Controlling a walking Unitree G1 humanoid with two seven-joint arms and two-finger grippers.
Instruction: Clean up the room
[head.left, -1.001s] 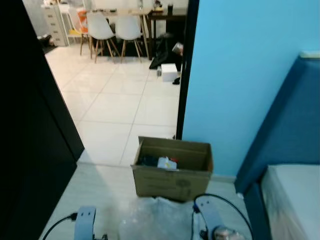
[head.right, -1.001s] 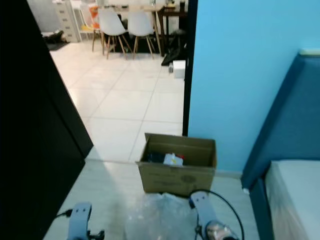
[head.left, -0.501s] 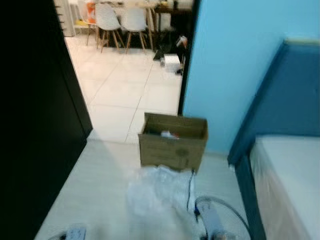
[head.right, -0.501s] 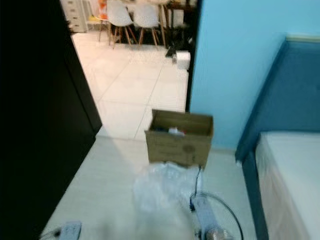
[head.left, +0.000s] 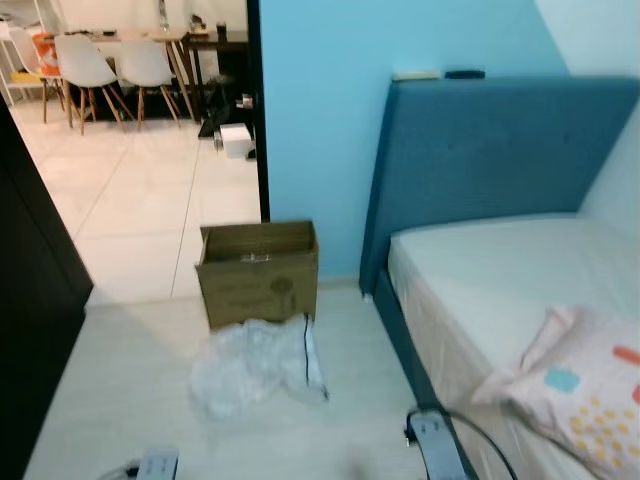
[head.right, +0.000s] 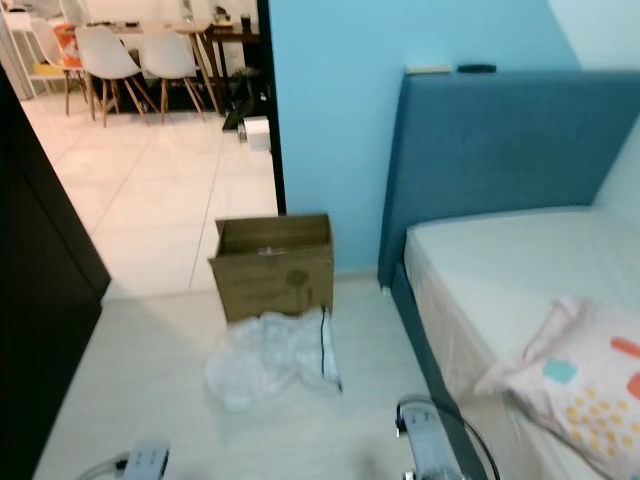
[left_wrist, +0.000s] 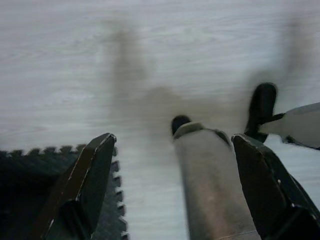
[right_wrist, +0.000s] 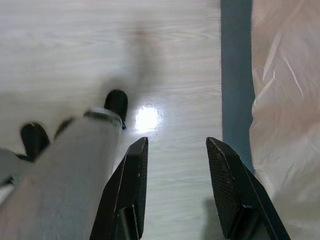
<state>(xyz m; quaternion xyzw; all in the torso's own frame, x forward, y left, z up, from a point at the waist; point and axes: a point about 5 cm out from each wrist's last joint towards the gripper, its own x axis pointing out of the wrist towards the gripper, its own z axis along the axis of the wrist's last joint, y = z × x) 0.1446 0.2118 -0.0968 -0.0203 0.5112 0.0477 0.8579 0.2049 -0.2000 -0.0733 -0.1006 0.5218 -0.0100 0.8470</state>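
A crumpled clear plastic bag lies on the pale wood floor just in front of an open cardboard box that holds some small items. Both arms hang low at the bottom of the eye views, the left arm and the right arm. In the left wrist view my left gripper is open above bare floor, with nothing between its fingers. My right gripper is also open and holds nothing. It hangs over the floor beside the blue bed frame.
A bed with a blue headboard stands on the right, with a patterned pillow near its edge. A doorway at the left leads to a tiled room with white chairs. A dark foam mat edges the floor under the left arm.
The whole view has swung to the right. The bed and pillow have come into sight, and the box and bag now sit left of centre. Nothing on the floor has moved.
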